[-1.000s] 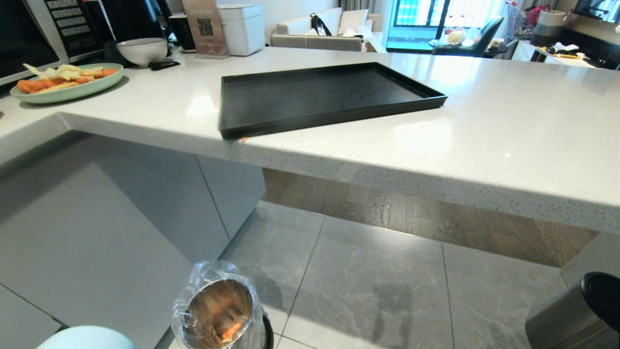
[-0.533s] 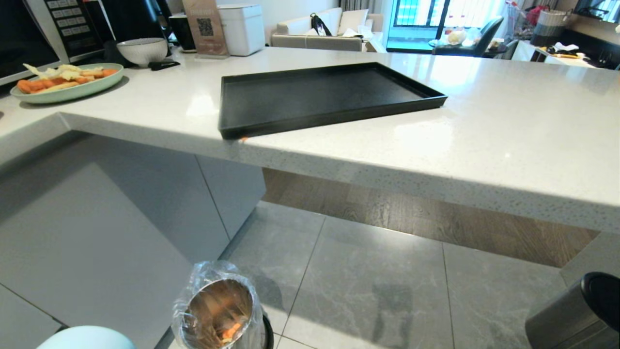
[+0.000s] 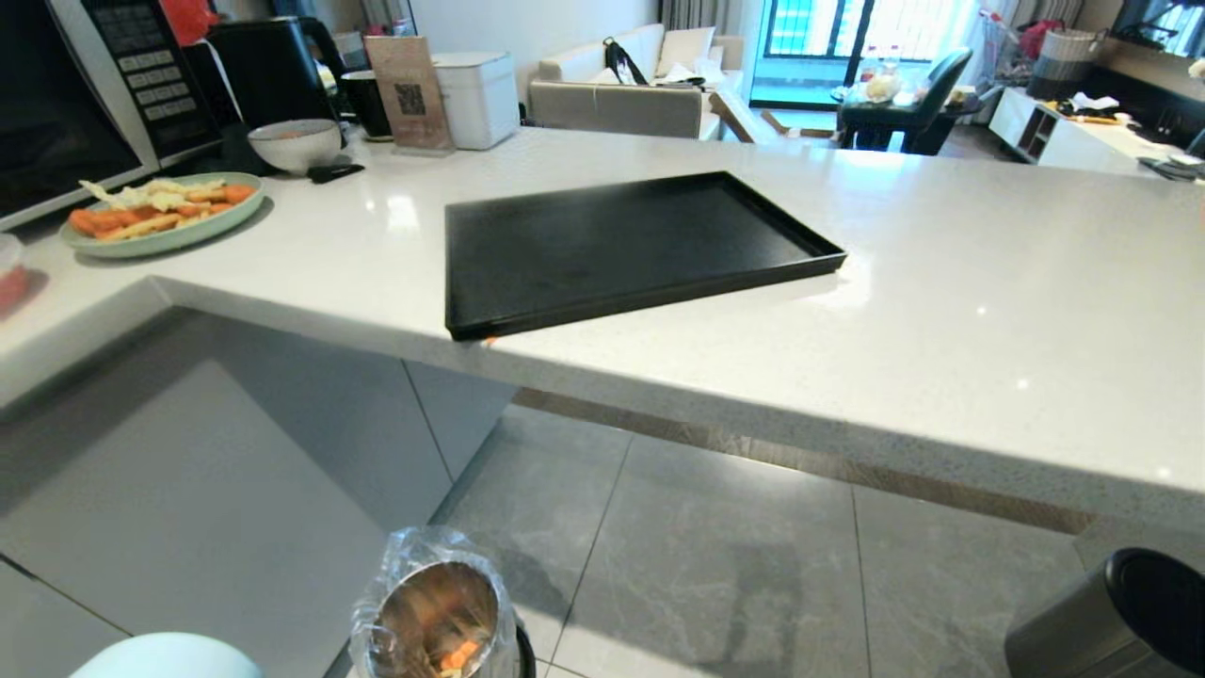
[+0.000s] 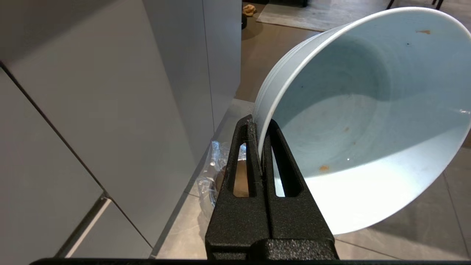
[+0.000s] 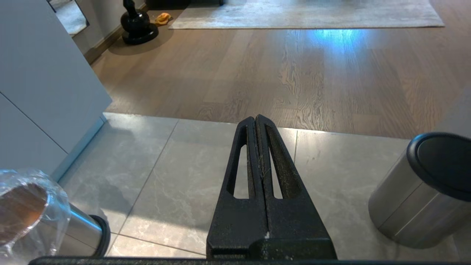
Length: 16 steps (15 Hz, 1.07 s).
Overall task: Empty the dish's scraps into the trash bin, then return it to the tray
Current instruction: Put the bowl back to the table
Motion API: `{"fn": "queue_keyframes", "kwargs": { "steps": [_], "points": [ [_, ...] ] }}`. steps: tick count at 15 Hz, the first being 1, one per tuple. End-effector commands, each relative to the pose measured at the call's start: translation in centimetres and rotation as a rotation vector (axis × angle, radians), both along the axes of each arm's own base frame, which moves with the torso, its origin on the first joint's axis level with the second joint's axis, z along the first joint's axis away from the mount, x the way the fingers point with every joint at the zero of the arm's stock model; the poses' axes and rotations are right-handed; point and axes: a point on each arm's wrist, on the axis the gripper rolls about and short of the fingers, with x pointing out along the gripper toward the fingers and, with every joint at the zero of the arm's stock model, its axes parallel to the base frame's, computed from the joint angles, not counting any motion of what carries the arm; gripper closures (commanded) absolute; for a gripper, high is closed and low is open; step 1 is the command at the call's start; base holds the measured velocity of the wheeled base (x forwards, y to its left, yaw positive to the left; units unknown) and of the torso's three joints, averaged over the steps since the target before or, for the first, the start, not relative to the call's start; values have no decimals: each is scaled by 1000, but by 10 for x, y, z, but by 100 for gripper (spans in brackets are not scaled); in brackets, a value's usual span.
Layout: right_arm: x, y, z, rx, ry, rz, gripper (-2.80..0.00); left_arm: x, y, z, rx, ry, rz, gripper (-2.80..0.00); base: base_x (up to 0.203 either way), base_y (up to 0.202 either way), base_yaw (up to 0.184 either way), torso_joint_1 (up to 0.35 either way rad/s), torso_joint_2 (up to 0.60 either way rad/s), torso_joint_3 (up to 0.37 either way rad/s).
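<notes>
So the whole head view is shifted compared with a second ago: more of the countertop (image 3: 941, 311) top is seen, and the tray (image 3: 621, 250) sits lower in the picture and is looked down on more steeply. Nothing on the counter is actually relocated, it's the camera that is lifted, so the torso is probably being straightened. That reads as the dump being finished and the return trip being started.

The dish (image 4: 364, 117) is pinched by its rim in the left gripper (image 4: 262, 147), jaws pressed together on the wall, bowl tipped on its side. Only a few orange smears are left inside, no real pieces. In the head view just a pale sliver of the dish is caught at the bottom edge, beside the trash bin (image 3: 435, 617), where the scraps (image 3: 452, 654) are spotted as orange bits in the liner.

The emptied inside is shown only by the left wrist view. The tray, bare and waiting, is shown only by the head view. The right gripper (image 5: 257, 121) is seen only in its own wrist view, jaws pressed together on nothing, hung over the floor tiles between the trash bin and a larger steel bin (image 5: 423, 191).
</notes>
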Motion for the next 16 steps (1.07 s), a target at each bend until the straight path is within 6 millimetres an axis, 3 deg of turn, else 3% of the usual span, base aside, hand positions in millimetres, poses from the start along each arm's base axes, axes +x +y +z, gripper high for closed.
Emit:
{"fn": "queue_keyframes", "kwargs": {
  "steps": [1,16],
  "points": [
    [0,0,0,0,-1,0,0,0,0,0,0,1,0,0,0,0,0,34,-437,-405],
    [0,0,0,0,-1,0,0,0,0,0,0,1,0,0,0,0,0,127,-496,-373]
  ]
}}
